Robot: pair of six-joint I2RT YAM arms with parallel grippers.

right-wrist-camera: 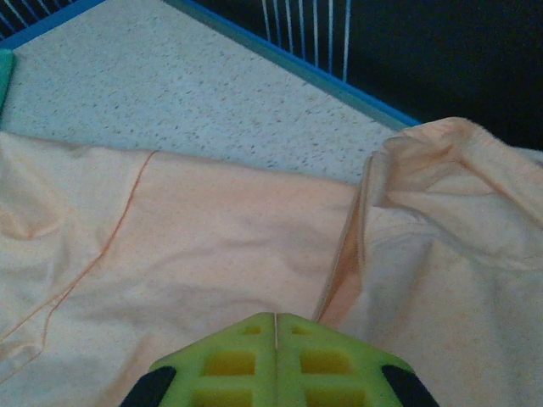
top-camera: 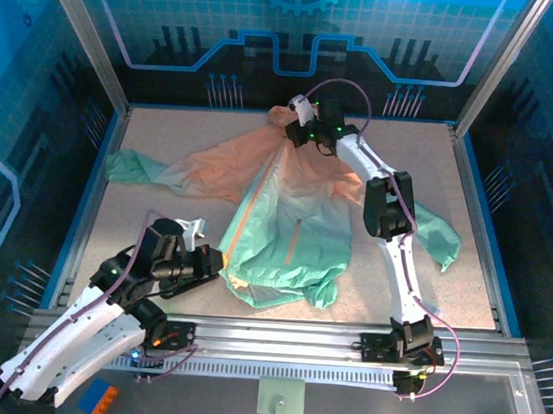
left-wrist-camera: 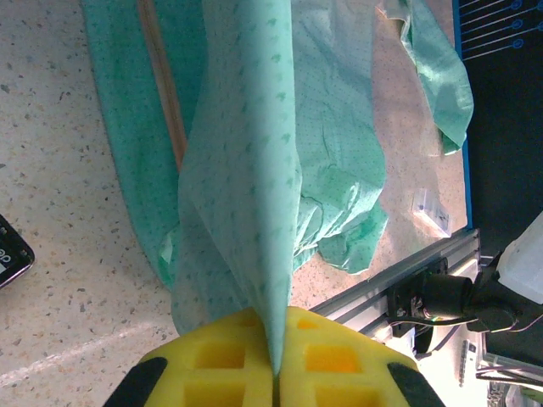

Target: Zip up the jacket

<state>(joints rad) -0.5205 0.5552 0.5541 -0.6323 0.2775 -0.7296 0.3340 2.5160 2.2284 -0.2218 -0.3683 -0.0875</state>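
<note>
Got the jacket (top-camera: 295,217) sprawled across the table (top-camera: 479,266), peach hood at 12 o'clock, mint hem at 6. Can see the left gripper (top-camera: 219,260) clenched on the hem corner around 7 o'clock, green fabric pinched between its pads (left-wrist-camera: 221,360). Looks like the right gripper (top-camera: 300,131) clamped shut on the peach collar at 12, right beside the zipper (right-wrist-camera: 339,263), though hard to say for sure.
</note>
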